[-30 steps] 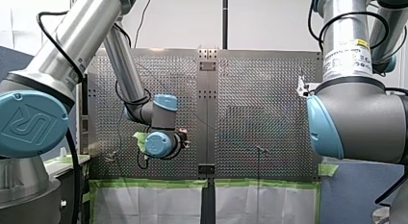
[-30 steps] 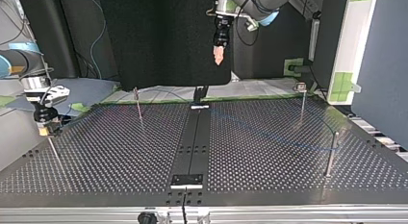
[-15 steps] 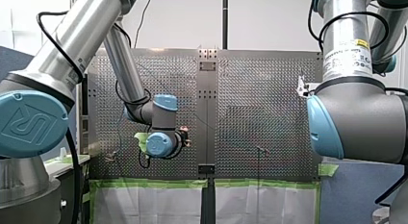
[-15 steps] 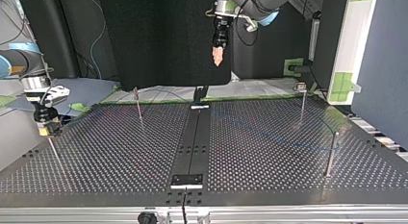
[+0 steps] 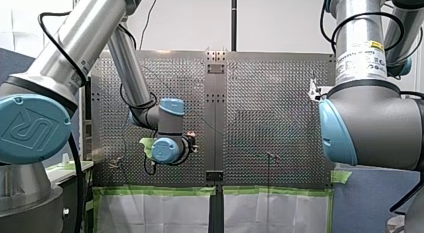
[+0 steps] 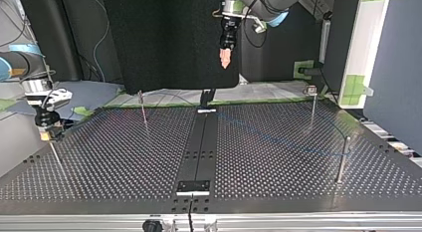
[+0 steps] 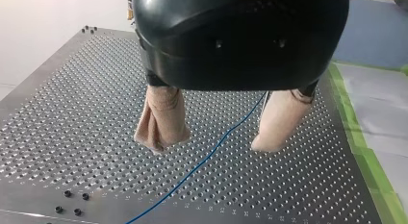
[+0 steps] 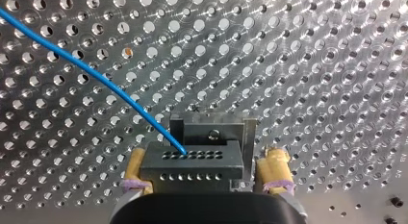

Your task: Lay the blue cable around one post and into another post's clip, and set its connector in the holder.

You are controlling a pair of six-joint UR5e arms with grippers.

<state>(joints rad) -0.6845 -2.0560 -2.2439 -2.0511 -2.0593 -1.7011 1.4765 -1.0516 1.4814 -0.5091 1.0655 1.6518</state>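
While my left gripper (image 7: 210, 146) hangs high above the perforated table (image 7: 72, 113), its 2 beige-wrapped fingers (image 7: 161, 120) stand wide apart with nothing between them. The blue cable (image 7: 202, 159) lies on the plate far beneath, running straight through the gap below the fingers. Seen from the top view, that gripper points straight down in front of a black backdrop (image 6: 169, 43), well clear of the table's far edge. My right gripper (image 8: 206, 156) is down at table level, at the top view's left edge. In its wrist view the black connector (image 8: 192, 166), with 2 rows of small holes on its face, sits squarely inside it. The cable enters the upper row and curves away across the plate. Just ahead of the connector and touching it stands the holder (image 8: 211, 130), a small dark block with a metal wall along 1 side. Whether the right jaws clamp the connector or merely bracket it I cannot tell, nor whether it is fully seated. Across the top view 4 thin posts (image 6: 143, 107) stand upright on the table, 2 on each side of the dark centre strip (image 6: 199, 152). The cable shows only as a faint blue line crossing the right half toward the near right post (image 6: 342, 160); it is too faint to tell whether it wraps that post or touches any clip.
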